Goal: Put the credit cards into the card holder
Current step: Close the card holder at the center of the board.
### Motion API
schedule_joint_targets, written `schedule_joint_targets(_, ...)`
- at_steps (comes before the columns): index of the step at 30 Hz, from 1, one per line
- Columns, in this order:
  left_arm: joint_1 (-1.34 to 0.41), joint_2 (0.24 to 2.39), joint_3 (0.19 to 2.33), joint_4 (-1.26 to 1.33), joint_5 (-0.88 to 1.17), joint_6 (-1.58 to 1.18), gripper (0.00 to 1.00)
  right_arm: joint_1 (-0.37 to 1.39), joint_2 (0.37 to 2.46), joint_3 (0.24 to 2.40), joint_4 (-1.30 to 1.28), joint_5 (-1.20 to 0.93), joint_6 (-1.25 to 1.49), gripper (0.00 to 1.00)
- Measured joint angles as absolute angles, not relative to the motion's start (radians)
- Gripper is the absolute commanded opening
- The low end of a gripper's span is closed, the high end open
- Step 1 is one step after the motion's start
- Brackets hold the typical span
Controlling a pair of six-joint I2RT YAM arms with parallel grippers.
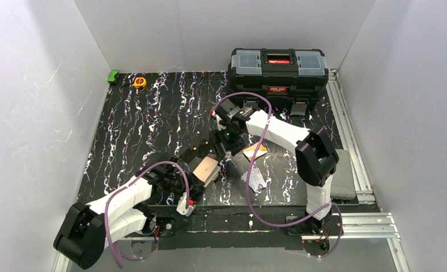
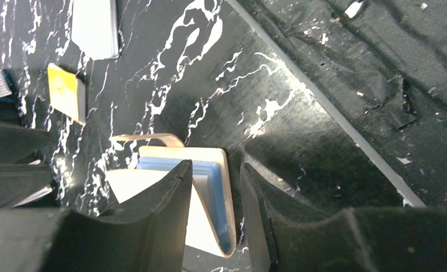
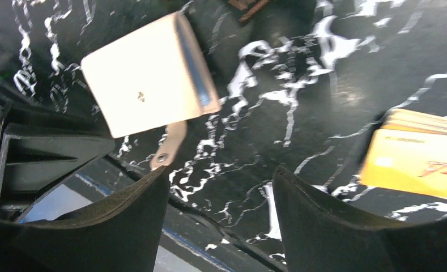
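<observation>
2 piles of cards loose, centre-right of top view: orange-yellow cards (image 1: 255,150), silver-white cards (image 1: 257,180). At centre, left gripper (image 2: 214,170) pinches card holder (image 2: 201,224), light blue card (image 2: 160,164) inside; right gripper (image 3: 220,175) spread, empty. Cards likely stiff, slick; grip edges.

The left arm (image 1: 124,198) and right arm (image 1: 279,129): white and black, cabled in purple.
White shells are worn over the links, with bulky black housings at the joints; a purple cable is looped along each arm. The left gripper (image 2: 214,177) and right gripper (image 3: 221,177) are fitted with matt black, wedge-shaped fingers; a small red part is seen at the left wrist.
</observation>
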State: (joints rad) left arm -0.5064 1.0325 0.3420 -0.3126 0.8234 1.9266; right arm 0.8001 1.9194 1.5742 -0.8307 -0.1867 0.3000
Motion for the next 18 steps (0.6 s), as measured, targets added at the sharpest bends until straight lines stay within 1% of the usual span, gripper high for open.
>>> schedule_joint_targets(3,-0.506,0.967,0.342,-0.328,0.799,1.899,0.37,0.856,1.921,1.573,-0.836,-0.19,0.326,0.72)
schedule_joint_targets(9,-0.501,0.872,0.342,-0.392,0.771,1.883,0.37,0.971,1.963,1.589,-0.855,-0.19,0.369,0.65)
schedule_joint_targets(12,-0.499,0.828,0.342,-0.428,0.756,1.88,0.37,0.984,1.984,1.599,-0.871,-0.183,0.386,0.61)
schedule_joint_targets(16,-0.492,0.807,0.342,-0.458,0.734,1.874,0.37,0.981,2.012,1.617,-0.889,-0.167,0.398,0.54)
schedule_joint_targets(18,-0.485,0.808,0.342,-0.465,0.719,1.868,0.36,0.978,2.024,1.625,-0.892,-0.162,0.403,0.48)
